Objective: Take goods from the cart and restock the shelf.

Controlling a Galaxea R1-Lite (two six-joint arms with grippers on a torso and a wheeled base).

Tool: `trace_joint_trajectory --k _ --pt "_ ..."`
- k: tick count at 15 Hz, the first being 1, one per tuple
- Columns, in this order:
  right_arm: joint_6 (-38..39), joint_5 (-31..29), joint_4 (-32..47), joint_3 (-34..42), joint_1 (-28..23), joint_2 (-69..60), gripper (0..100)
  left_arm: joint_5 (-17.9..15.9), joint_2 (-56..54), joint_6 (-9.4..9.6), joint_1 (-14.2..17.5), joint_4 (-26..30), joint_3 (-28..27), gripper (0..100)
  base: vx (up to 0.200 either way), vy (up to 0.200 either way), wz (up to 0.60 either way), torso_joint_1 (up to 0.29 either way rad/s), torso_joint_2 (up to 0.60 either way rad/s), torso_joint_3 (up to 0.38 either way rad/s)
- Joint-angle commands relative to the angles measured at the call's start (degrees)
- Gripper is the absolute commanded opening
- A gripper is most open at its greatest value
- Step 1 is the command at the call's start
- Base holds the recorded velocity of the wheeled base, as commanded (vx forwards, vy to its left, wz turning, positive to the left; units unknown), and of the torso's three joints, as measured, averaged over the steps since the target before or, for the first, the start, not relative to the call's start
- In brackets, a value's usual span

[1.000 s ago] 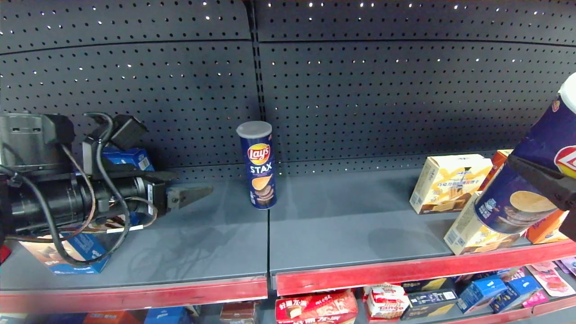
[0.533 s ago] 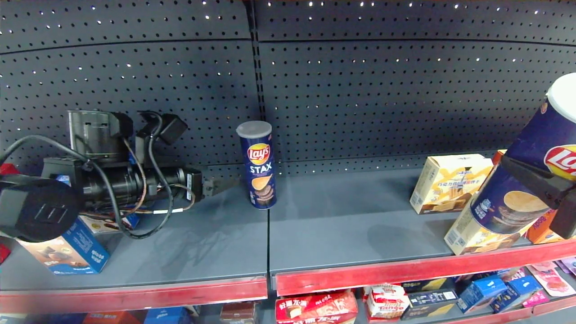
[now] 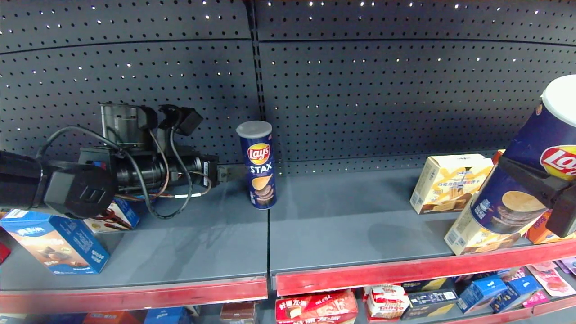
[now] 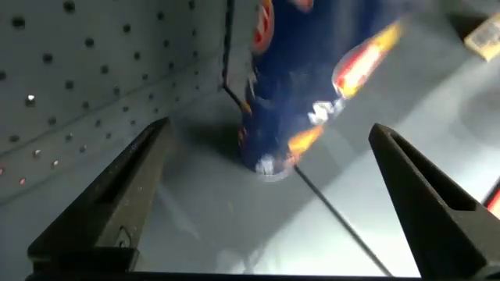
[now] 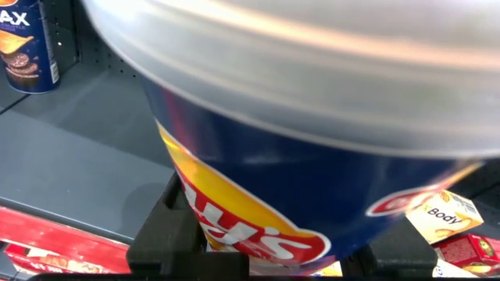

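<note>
Head camera faces shelf [image 3: 360, 225] head-on; wrist cameras close, all share upright can [image 3: 257, 164].

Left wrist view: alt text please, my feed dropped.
A blue chip can stands on the grey shelf beside the pegboard wall, seen between the wide-open jaws of the left gripper. Neither jaw touches it.

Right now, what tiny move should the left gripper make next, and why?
Probably ease forward a little. The left gripper is open, and the upright can on the shelf stands in line with the gap between its fingers, near their tips and not yet deep enough to squeeze safely.
</note>
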Motion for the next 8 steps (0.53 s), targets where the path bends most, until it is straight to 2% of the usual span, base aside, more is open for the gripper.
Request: trace_joint_trajectory --k 1,5,6,8 --pt "-0.03 -0.01 0.05 -0.03 -0.64 -0.02 0 0.25 3.09 -0.89 -1.02 -0.21 -3.52 100 0.0 0.0 0.0 0.0 0.0 0.0" --pt "-0.03 -0.01 0.05 0.06 -0.99 -0.02 0 0.52 5.9 -1.24 -3.13 -1.7 -5.72 100 0.0 0.0 0.0 0.0 0.0 0.0" --pt "-0.03 -0.01 0.05 0.15 -0.99 -0.1 0 1.22 6.34 -2.64 -3.92 -1.97 -5.98 100 0.0 0.0 0.0 0.0 0.0 0.0" --pt "-0.03 -0.01 0.05 0.32 -0.99 -0.19 0 1.84 7.22 -3.79 -4.09 -2.93 -6.95 100 0.0 0.0 0.0 0.0 0.0 0.0"
